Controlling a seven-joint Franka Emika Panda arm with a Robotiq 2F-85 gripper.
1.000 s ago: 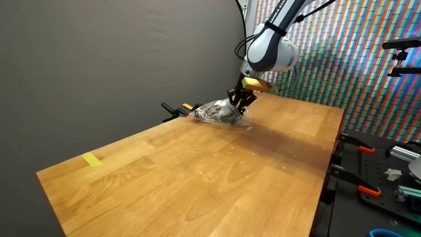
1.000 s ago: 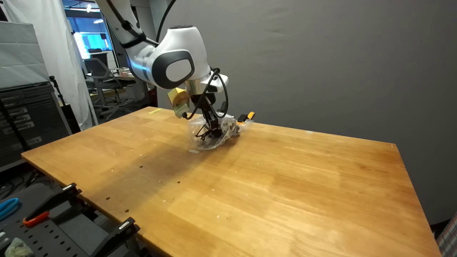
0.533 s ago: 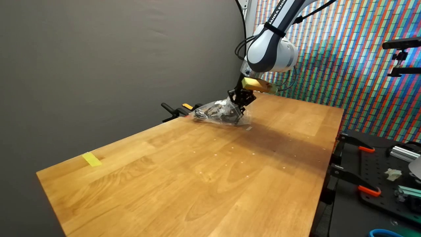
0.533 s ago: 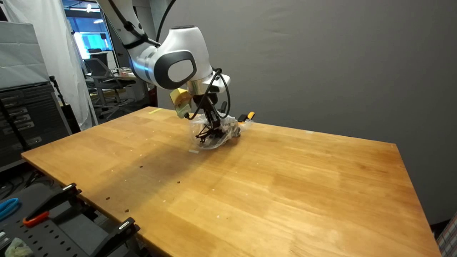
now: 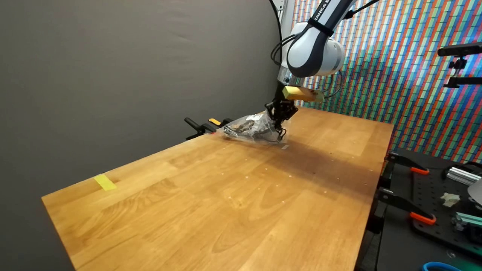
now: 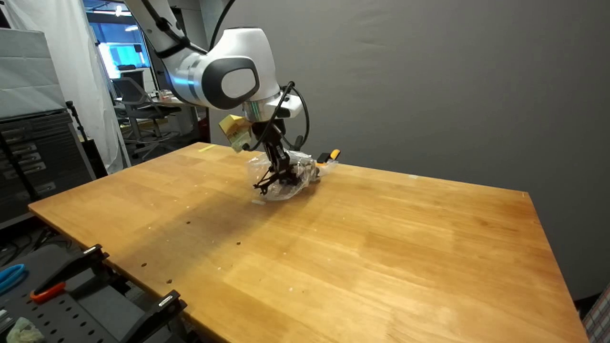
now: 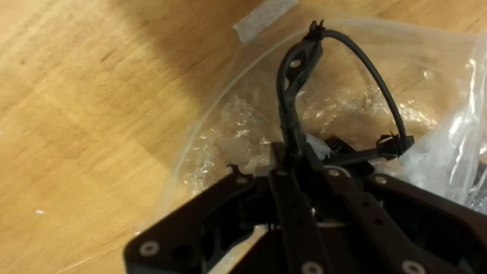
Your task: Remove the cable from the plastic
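Between my black, screw-jointed fingers (image 7: 288,190): thin black cable (image 7: 290,121), clamped at the tips, a loop of it reaching out ahead. Grip takes only a short stretch, so a hard yank could slip it. Just past the tips, another length runs back from a small black tie (image 7: 395,146) toward me; where it ends is hidden. Might be a bound coil, so pulling may bring a tangle.

Around and below, crumpled clear plastic bag (image 7: 437,163). Can't tell if the loop lies inside the film or over it; cable not free yet, I'd judge. Film this near the tips may be pinched too, and then a lift drags the whole bag. That tie could also hook the bag's edge. Dark contents (image 5: 243,128), too wrapped to identify; if too light as ballast, the bag skids over the honey-coloured wooden surface (image 5: 211,218).

Near the bag, short pale tape strip (image 6: 258,202), little risk. Behind, at the surface's edge, black clamp with a yellow tip (image 6: 325,157): film could snag there if I drag that way. Farther, yellow tape patch (image 5: 105,181), well apart, no concern.
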